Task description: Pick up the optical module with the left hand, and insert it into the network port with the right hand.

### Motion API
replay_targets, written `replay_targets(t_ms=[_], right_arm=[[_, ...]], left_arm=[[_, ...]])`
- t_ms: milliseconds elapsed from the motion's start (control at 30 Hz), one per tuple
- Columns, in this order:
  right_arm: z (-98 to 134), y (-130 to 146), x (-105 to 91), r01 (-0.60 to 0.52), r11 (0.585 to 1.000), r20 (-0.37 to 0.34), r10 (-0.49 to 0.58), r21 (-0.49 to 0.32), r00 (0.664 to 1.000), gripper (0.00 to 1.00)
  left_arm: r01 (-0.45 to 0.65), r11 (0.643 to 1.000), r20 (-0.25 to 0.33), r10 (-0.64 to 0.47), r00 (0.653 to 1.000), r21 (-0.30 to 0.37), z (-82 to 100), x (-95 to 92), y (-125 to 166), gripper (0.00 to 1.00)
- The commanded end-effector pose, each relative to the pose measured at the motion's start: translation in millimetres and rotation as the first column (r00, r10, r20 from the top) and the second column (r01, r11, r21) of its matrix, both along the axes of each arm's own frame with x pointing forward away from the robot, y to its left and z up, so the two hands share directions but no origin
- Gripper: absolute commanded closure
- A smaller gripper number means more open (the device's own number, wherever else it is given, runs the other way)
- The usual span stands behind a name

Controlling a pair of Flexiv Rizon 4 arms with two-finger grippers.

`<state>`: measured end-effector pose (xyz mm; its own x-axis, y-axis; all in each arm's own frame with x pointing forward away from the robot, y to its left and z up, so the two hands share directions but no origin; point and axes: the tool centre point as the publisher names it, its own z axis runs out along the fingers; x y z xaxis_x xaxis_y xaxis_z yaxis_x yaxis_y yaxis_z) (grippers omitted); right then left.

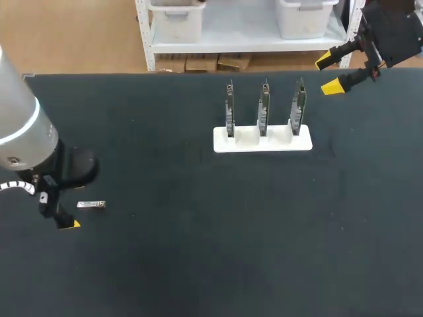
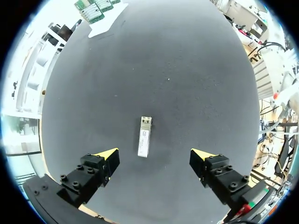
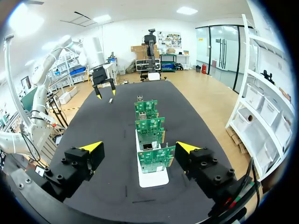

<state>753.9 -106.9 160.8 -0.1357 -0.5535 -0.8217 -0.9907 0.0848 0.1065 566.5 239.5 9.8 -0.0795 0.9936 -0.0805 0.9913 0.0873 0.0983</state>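
The optical module point(image 1: 91, 205), a small silver bar, lies flat on the black table at the left. In the left wrist view the module point(image 2: 144, 136) sits just ahead of my left gripper point(image 2: 154, 156), roughly centred between its open fingers and untouched. From the head view only one yellow tip point(image 1: 71, 224) of that gripper shows, close beside the module. Three green circuit boards with network ports point(image 1: 264, 109) stand upright in a white holder point(image 1: 262, 140). My right gripper point(image 1: 332, 74) hovers open at the far right, behind the boards point(image 3: 151, 135), holding nothing.
The white holder point(image 3: 154, 178) with its boards is the only obstacle, mid-table toward the back. My left arm point(image 3: 100, 74) shows far across the table in the right wrist view. Bare black tabletop point(image 1: 218, 238) surrounds everything.
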Motion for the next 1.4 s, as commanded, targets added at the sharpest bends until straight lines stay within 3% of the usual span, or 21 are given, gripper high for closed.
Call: replay_targets(t_ms=[33,667,1400], right_arm=[[0,0,-0.6,0.002,1.000,0.001,-0.002,-0.001,1.000,0.00],[0,0,-0.6,0.002,1.000,0.001,-0.002,-0.001,1.000,0.00],[0,0,-0.6,0.002,1.000,0.001,-0.002,-0.001,1.000,0.00]], left_arm=[[-0.005,1.000,0.003,0.004,1.000,0.020,-4.6,1.3,-3,0.00],[-0.072,0.993,-0.005,0.073,0.997,0.096,-21.2,11.5,3,0.00],[-0.079,0.991,-0.017,0.081,0.997,0.105,-24.6,14.5,4,0.00]])
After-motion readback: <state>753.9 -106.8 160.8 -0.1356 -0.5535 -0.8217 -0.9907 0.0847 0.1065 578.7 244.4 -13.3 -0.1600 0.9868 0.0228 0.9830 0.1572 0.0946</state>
